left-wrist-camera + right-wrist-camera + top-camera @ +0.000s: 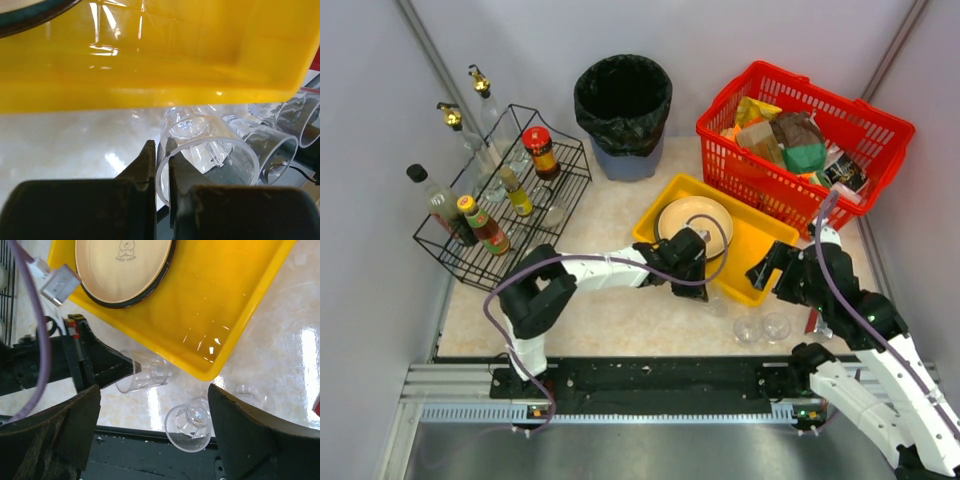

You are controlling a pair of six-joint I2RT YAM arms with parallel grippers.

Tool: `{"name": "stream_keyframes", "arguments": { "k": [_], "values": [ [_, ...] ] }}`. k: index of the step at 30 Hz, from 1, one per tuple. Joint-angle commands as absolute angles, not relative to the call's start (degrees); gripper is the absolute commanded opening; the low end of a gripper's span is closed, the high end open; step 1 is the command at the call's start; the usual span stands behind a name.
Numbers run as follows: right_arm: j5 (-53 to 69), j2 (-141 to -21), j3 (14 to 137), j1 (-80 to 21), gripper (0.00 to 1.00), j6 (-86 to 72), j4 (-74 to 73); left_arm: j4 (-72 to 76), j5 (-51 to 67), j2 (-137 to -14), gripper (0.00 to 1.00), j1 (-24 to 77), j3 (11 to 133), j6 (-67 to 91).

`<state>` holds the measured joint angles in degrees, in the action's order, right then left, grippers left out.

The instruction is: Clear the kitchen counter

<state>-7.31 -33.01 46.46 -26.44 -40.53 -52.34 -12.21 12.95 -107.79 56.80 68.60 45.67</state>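
Observation:
The beige marbled kitchen counter (pixel 620 320) carries a yellow tray (pixel 760 245) with a tan plate (pixel 695 222) in it. My left gripper (pixel 700 282) is shut on the rim of a clear glass (pixel 210 150), one finger inside and one outside. The glass lies tilted by the tray's front edge and also shows in the right wrist view (pixel 145 376). Two more clear glasses (pixel 747 330) (pixel 776 326) stand near the counter's front edge. My right gripper (pixel 154 405) is open and empty above them, beside the tray's corner (pixel 210 305).
A black wire rack (pixel 510 190) with several bottles stands at the left. A black bin (pixel 623 100) is at the back. A red basket (pixel 800 140) full of packets is at the back right. A small red object (pixel 812 322) lies by the right arm.

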Motion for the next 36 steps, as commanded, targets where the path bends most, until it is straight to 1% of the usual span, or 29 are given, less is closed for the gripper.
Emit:
{"name": "stream_keyframes", "arguments": {
  "k": [1,5,10,12,15,19,23,26,28,31,36],
  "values": [
    [-5.0,-32.0,46.7,-26.1,0.87,-38.8,-52.0,-17.2,6.4,-97.5,0.00,57.0,70.2,40.5],
    [-1.9,-31.3,48.5,-26.1,0.93,-38.0,-51.9,-20.2,4.3,-89.0,0.00,57.0,70.4,38.0],
    [5.6,-29.7,52.3,-26.1,0.97,-40.4,-49.6,-22.3,4.8,-77.5,0.00,56.9,72.2,37.9],
    [9.8,-28.7,54.0,-26.1,0.99,-42.5,-46.9,-20.6,6.6,-73.7,0.00,56.5,72.3,39.5],
    [17.1,-28.2,54.7,-26.1,0.99,-46.8,-37.9,-17.9,10.4,-69.1,0.00,56.4,74.8,42.0],
    [26.7,-29.4,55.3,-26.1,0.99,-54.6,-24.8,-17.7,13.7,-67.5,0.00,56.4,79.4,44.0],
    [32.8,-30.8,55.0,-26.2,0.99,-57.8,-13.2,-15.1,15.7,-67.6,0.00,56.4,81.0,45.6],
    [33.2,-31.7,56.0,-26.2,0.99,-58.4,-10.7,-12.0,17.1,-67.8,0.00,56.4,81.0,47.8],
    [35.2,-31.5,55.9,-26.1,0.99,-59.3,-6.2,-11.2,15.7,-67.3,0.00,56.4,80.6,48.3],
    [34.0,-29.9,57.3,-26.2,0.99,-58.4,-6.3,-10.6,13.3,-66.4,0.00,56.4,80.2,48.2],
    [34.4,-29.7,57.0,-26.1,0.99,-56.0,-6.2,-5.5,14.8,-64.7,0.00,56.5,76.9,48.9]
  ]
}}
